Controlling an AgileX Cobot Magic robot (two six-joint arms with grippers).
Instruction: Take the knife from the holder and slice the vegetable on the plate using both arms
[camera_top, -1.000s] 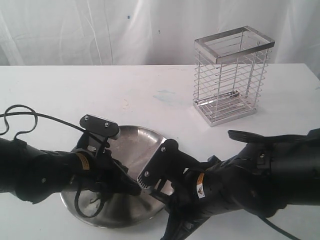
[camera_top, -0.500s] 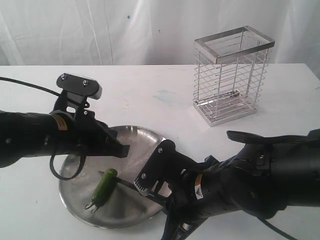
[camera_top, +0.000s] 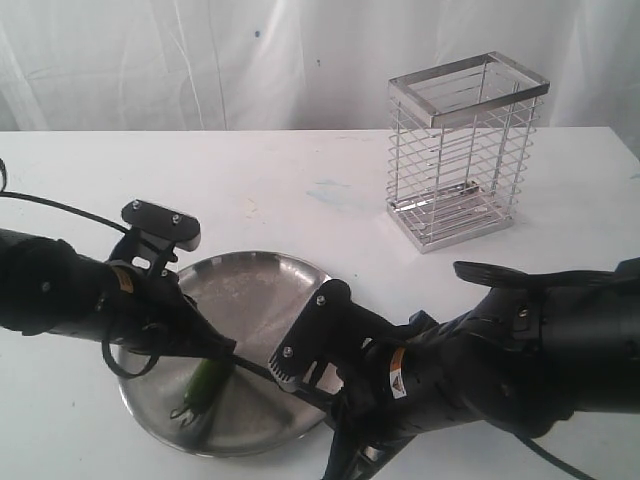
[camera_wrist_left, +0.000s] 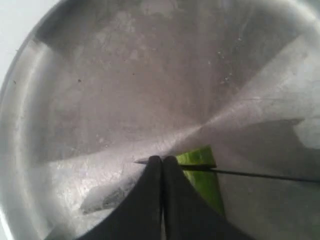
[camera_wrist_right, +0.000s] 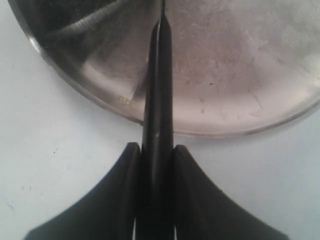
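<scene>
The shiny steel plate (camera_top: 272, 274) lies at the table's front. On it lies the green pepper (camera_top: 205, 381), stem toward the plate's front rim, and the wrist view shows its cut end (camera_wrist_left: 202, 176). My left gripper (camera_top: 224, 350) is shut with nothing between its fingers, its tips (camera_wrist_left: 162, 160) down at the pepper's end. My right gripper (camera_wrist_right: 155, 148) is shut on the black knife's handle (camera_wrist_right: 158, 95). The thin blade (camera_wrist_left: 260, 174) lies across the pepper's end, its point just past my left fingertips. The chrome wire holder (camera_top: 465, 150) stands empty at the back right.
A black cable (camera_top: 60, 208) trails from the left arm over the table's left side. The right arm's bulk (camera_top: 500, 370) covers the front right of the table. A white cloth backdrop hangs behind the table.
Half a second ago the left arm was lifted clear of the plate with the pepper in plain view; it has come back down onto the pepper. The right arm and knife have barely moved.
</scene>
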